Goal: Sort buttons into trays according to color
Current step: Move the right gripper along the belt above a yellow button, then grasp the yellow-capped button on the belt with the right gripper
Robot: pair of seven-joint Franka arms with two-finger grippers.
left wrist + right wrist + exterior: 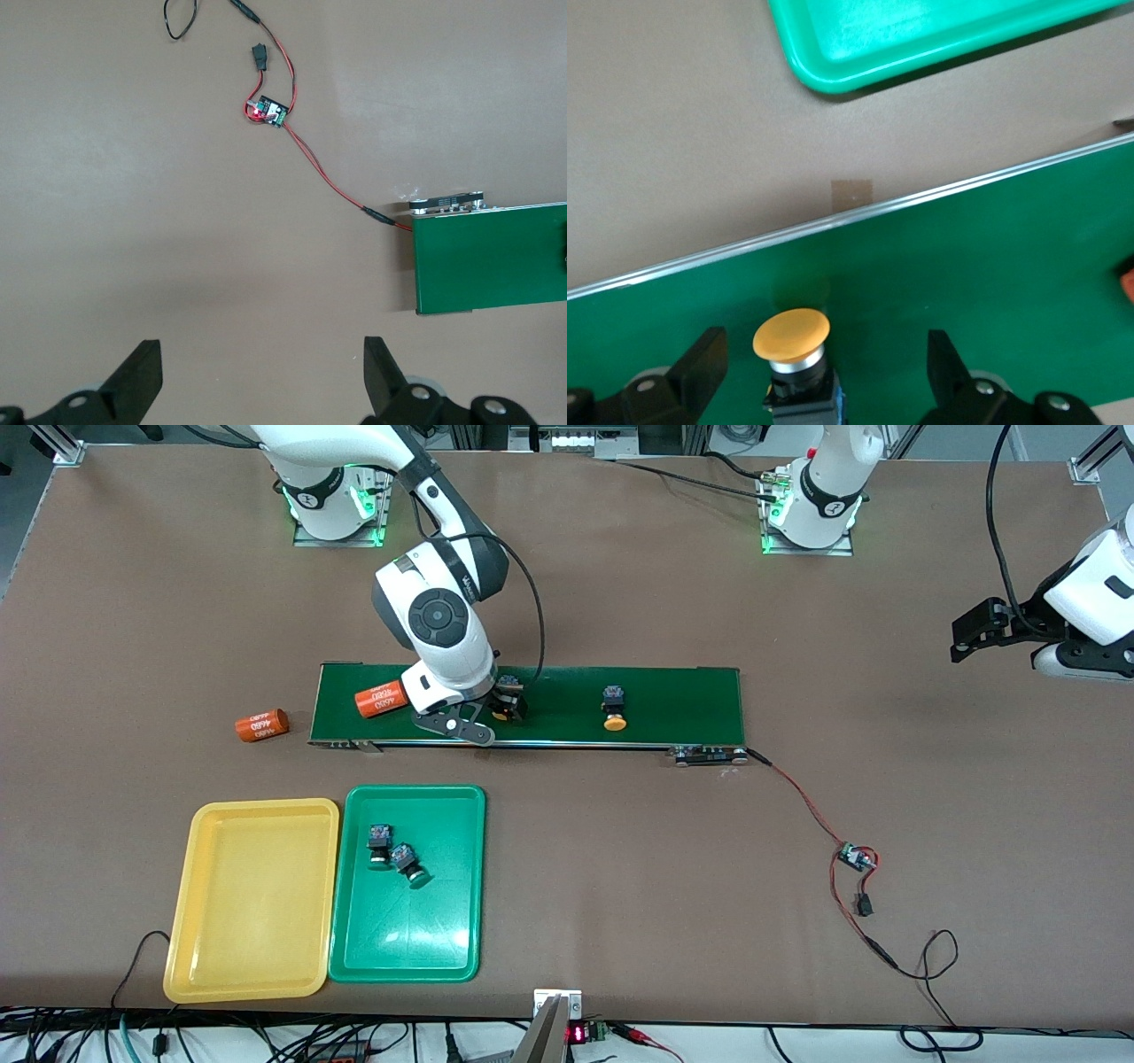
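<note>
A yellow-orange button lies on the dark-green conveyor belt. My right gripper is down over it, open, with the button between its fingers, not touching either. A second yellow-orange button lies on the belt toward the left arm's end. Two green buttons lie in the green tray. The yellow tray beside it holds nothing. My left gripper waits open and empty over bare table off the belt's end.
An orange "4680" cylinder lies on the belt beside my right gripper; another cylinder lies on the table off the belt's end. A red-black wire runs from the belt to a small circuit board, which also shows in the left wrist view.
</note>
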